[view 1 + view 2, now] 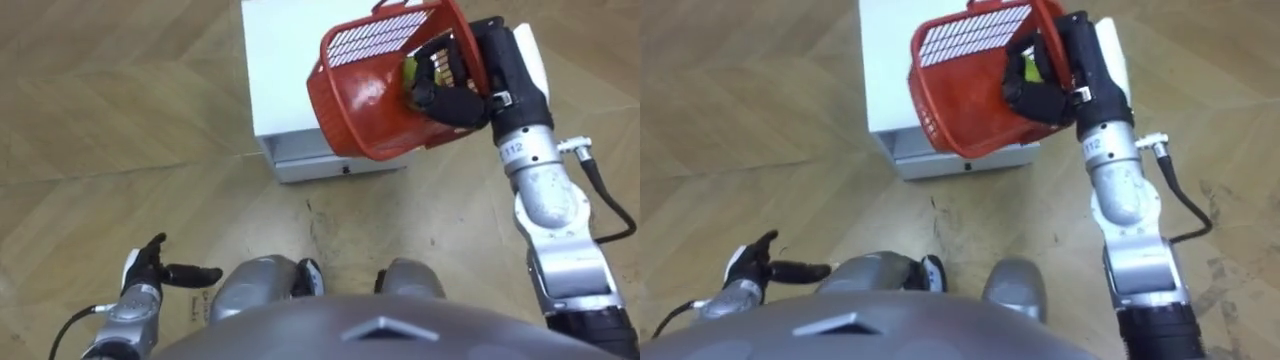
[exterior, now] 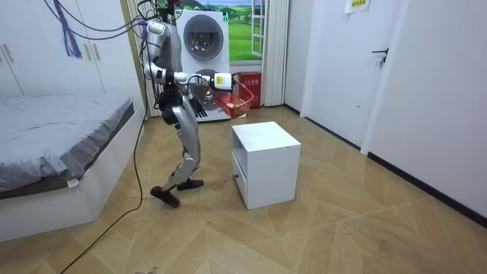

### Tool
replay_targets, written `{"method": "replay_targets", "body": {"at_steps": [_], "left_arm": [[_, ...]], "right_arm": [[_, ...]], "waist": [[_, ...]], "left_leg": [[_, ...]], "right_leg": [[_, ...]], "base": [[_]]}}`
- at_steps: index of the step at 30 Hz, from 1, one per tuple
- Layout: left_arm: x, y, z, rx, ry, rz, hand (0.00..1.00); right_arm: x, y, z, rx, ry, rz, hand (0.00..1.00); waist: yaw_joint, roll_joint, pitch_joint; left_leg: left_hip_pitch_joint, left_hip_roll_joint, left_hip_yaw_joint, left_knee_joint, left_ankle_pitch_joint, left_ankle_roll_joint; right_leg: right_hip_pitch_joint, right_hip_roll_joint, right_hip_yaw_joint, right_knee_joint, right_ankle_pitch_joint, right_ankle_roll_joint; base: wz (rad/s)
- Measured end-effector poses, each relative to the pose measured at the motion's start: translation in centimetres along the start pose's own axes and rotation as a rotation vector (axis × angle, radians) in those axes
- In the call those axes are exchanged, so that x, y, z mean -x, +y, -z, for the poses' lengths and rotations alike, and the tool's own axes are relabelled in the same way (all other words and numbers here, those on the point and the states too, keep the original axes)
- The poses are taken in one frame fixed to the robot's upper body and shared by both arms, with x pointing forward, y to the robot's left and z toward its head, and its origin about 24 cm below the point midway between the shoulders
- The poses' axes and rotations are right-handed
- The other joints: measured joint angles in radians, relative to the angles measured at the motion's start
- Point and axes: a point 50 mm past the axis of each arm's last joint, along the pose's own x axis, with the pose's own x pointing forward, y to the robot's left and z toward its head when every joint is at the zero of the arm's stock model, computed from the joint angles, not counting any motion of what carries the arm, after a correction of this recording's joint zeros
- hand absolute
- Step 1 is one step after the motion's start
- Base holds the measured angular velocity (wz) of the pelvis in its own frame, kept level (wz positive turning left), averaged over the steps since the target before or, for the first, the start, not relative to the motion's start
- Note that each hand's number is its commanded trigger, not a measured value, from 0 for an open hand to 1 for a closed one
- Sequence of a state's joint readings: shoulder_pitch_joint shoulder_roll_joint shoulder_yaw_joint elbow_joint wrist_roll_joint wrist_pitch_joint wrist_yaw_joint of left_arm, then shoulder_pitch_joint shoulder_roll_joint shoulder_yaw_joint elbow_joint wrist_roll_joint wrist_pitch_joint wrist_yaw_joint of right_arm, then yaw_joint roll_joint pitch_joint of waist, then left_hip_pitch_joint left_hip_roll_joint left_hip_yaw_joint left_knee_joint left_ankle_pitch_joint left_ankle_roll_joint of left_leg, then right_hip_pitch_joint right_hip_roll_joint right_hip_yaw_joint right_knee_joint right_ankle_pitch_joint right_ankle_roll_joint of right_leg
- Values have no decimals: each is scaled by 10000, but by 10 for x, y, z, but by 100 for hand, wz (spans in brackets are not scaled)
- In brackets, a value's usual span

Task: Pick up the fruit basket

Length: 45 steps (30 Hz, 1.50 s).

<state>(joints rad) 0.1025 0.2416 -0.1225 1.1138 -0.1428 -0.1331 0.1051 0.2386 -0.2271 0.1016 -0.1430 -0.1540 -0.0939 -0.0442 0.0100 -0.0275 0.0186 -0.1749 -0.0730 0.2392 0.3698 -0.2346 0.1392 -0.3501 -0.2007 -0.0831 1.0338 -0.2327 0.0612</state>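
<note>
My right hand (image 1: 455, 98) is shut on the rim of a red plastic fruit basket (image 1: 372, 95) and holds it tilted in the air above the white cabinet (image 1: 290, 90). Something yellow-green (image 1: 411, 72) shows inside the basket beside my fingers. In the right eye view the same hand (image 1: 1045, 92) grips the basket (image 1: 965, 90) by its right-hand wall. In the room view the basket (image 2: 237, 94) hangs in front of me at waist height. My left hand (image 1: 152, 272) is low at my side, fingers straight and spread, holding nothing.
The white cabinet (image 2: 265, 162) with a drawer front stands on the wooden floor just ahead of me. A bed (image 2: 53, 144) lies at the room view's left, and a washing machine (image 2: 204, 42) stands behind me there.
</note>
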Motion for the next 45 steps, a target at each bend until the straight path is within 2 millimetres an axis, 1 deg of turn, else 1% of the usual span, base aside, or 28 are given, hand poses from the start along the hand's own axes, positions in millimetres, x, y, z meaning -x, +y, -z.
{"method": "replay_targets", "body": {"at_steps": [1,2,3,4,5,6,7,8,10,13,16,19,23,26,28,29,30,31,32,33,34,35,36,37,39,40,42,45], "left_arm": [[0,0,-2,10,-106,13,0],[0,-2,-2,25,-137,42,0],[0,-5,-1,57,-129,123,0],[1,-7,1,-16,-89,199,0],[1,-7,2,-130,-73,228,0],[3,-11,7,-119,54,327,0],[5,-12,13,-223,186,369,0],[6,-11,16,-284,266,372,0],[10,-7,27,-159,570,212,0],[13,-7,36,-133,931,231,0],[13,-7,38,-284,1063,320,0],[12,-8,35,-271,982,328,0],[13,-10,36,-335,1016,393,0],[12,-10,34,-345,906,463,0],[12,-11,31,-403,785,491,0],[12,-11,31,-377,788,502,0],[12,-10,30,-297,720,485,0],[9,-8,23,-294,458,455,0],[8,-9,18,-305,322,492,0],[7,-7,16,-326,261,401,0],[8,-7,19,-316,396,286,0],[9,-7,23,-322,525,234,0],[10,-9,30,-368,804,194,0],[13,-12,37,-401,1070,268,0],[15,-15,42,-415,1235,365,0],[15,-17,43,-428,1262,404,0],[16,-20,43,-487,1255,468,0],[15,-23,41,-449,1226,528,0]], "right_arm": [[-1,3,-1,-128,-42,25,100],[-1,4,-1,-171,-43,74,100],[-1,4,-1,-171,-41,183,100],[-1,2,-1,-147,-47,373,100],[-1,1,-1,-158,-45,468,100],[0,0,0,-173,13,629,100],[-1,0,-2,-293,-43,730,100],[-1,0,-2,-309,-78,771,100],[-2,0,-4,-365,-132,949,100],[-5,-1,-7,-381,-281,1099,100],[-5,-1,-5,-421,-213,1264,100],[-5,0,2,-741,96,1325,100],[-4,1,15,-1156,690,1478,100],[-5,2,19,-1044,893,1717,100],[-7,5,19,-849,844,1790,100],[-10,7,20,-807,809,1821,100],[-12,7,21,-809,878,1902,100],[-13,4,25,-754,1020,2181,100],[-14,0,27,-662,1074,2351,100],[-14,-1,34,-575,1387,2508,100],[-14,3,38,-540,1534,2351,100],[-13,5,39,-532,1595,2255,100],[-12,9,42,-510,1705,2130,100],[-11,11,43,-490,1725,2078,100],[-11,11,45,-500,1770,2229,100],[-11,11,48,-467,1891,2305,100],[-10,12,56,-390,2192,2262,100],[-7,16,69,-288,2789,2136,100]], "waist": [[-11,18,-7],[-16,45,2],[-36,96,-14],[-38,71,-31],[-25,29,-55],[-4,125,-122],[158,154,-134],[218,179,-135],[242,179,-152],[222,175,-155],[221,169,-150],[217,115,-172],[227,96,-171],[232,111,-163],[229,127,-162],[115,60,-117],[93,-95,-18],[73,-61,-62],[62,168,-143],[286,45,-234],[540,25,-219],[628,32,-210],[808,78,-182],[845,128,-152],[790,197,-109],[795,212,-91],[790,220,-94],[777,236,-87]], "left_leg": [[214,28,-89,-221,7,-35],[335,48,-161,-336,4,-61],[540,79,-339,-452,11,-120],[692,79,-524,-566,-25,-203],[751,76,-543,-582,-67,-271],[895,226,-620,-675,-96,-372],[1108,362,-631,-879,-25,-491],[1210,438,-636,-994,-13,-517],[1652,669,-617,-1486,58,-701],[1902,836,-630,-1694,81,-768],[2117,929,-626,-1726,75,-814],[2159,975,-619,-1725,73,-822],[2185,962,-613,-1712,71,-826],[2062,951,-644,-1712,71,-826],[1876,933,-745,-1572,71,-828],[1357,903,-725,-601,-29,-1126],[870,841,-727,41,-273,-1326],[60,870,-862,-574,-220,-1495],[-319,1050,-871,-1118,303,-1367],[-405,950,-347,-1047,608,-901],[-383,897,-215,-1113,627,-869],[-368,880,-235,-1113,629,-866],[-296,869,-315,-1139,629,-866],[-268,844,-437,-1187,627,-868],[-274,817,-507,-1380,642,-892],[-305,818,-506,-1472,698,-932],[-360,833,-504,-1513,742,-967],[-555,863,-502,-1492,753,-974]], "right_leg": [[-167,109,3,-1208,-135,24],[-154,180,-3,-1973,-152,37],[-8,349,7,-3557,-98,29],[231,503,30,-5169,205,-109],[318,583,85,-5769,670,-128],[619,823,157,-6096,923,-102],[937,1006,75,-6558,1008,-198],[1095,1094,30,-6754,1042,-237],[1594,1323,-17,-7267,1065,-285],[1924,1533,-47,-7618,1077,-311],[2278,1680,-100,-7829,1076,-313],[2349,1709,-236,-7861,1075,-314],[2459,1685,-350,-8000,1079,-319],[2454,1660,-514,-8161,1105,-359],[2489,1634,-445,-8377,1171,-458],[2660,1421,-217,-8655,1270,-505],[2744,1238,204,-8795,1293,-478],[2633,1132,592,-8824,1300,-400],[2481,1161,524,-8722,1234,-272],[2236,959,489,-8593,986,96],[2234,952,93,-8675,989,140],[2233,966,-91,-8693,998,143],[2235,974,-400,-8752,1034,88],[2302,964,-656,-8827,1107,66],[2276,965,-880,-8826,1097,85],[2223,973,-959,-8827,1097,85],[2126,987,-1092,-8818,1094,78],[1896,1019,-1120,-8761,1109,10]], "base": [[12],[26],[36],[40],[39],[7],[-4],[-14],[7],[3],[0],[0],[-1],[7],[27],[41],[69],[72],[63],[23],[0],[-17],[-19],[-17],[-5],[-4],[-6],[-5]]}}
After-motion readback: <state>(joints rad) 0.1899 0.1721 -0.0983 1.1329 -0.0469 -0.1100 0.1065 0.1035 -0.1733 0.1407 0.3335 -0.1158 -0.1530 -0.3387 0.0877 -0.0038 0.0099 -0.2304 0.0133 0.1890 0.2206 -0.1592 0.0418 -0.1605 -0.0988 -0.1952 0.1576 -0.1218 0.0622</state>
